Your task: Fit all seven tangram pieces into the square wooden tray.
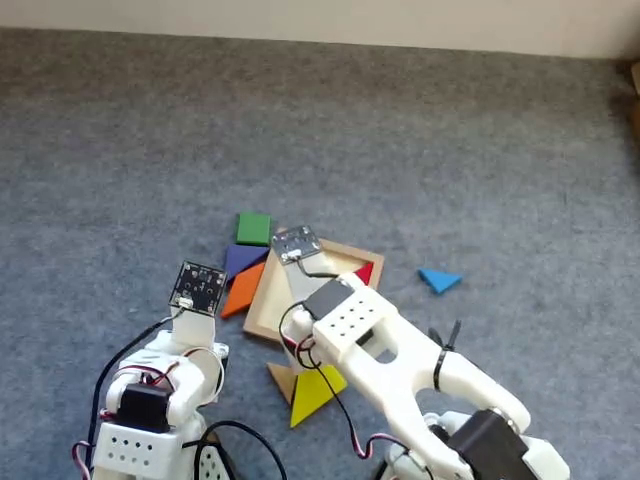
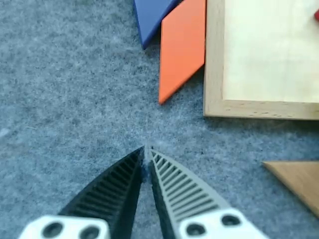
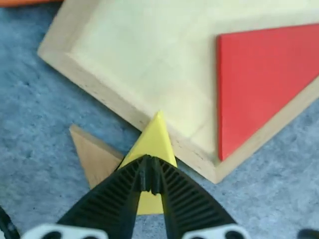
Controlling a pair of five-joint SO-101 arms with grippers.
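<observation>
The square wooden tray (image 1: 268, 300) lies mid-table, and the red triangle (image 3: 259, 84) sits in one of its corners. My right gripper (image 3: 149, 174) is shut just over the yellow triangle (image 3: 152, 142), whose tip overlaps the tray rim (image 3: 99, 84). A brown triangle (image 3: 97, 157) lies beside the yellow one. My left gripper (image 2: 146, 152) is shut over bare carpet, a short way from the orange parallelogram (image 2: 182, 47) and the tray's corner (image 2: 213, 59). A dark blue piece (image 2: 149, 15) lies beyond the orange one. The green square (image 1: 253, 228) and a light blue triangle (image 1: 439, 280) lie outside the tray.
Grey carpet covers the whole table. The right arm (image 1: 400, 360) stretches over the tray's near corner and hides part of it. The left arm (image 1: 150, 400) stands at the near left. Open carpet lies beyond and to both sides of the pieces.
</observation>
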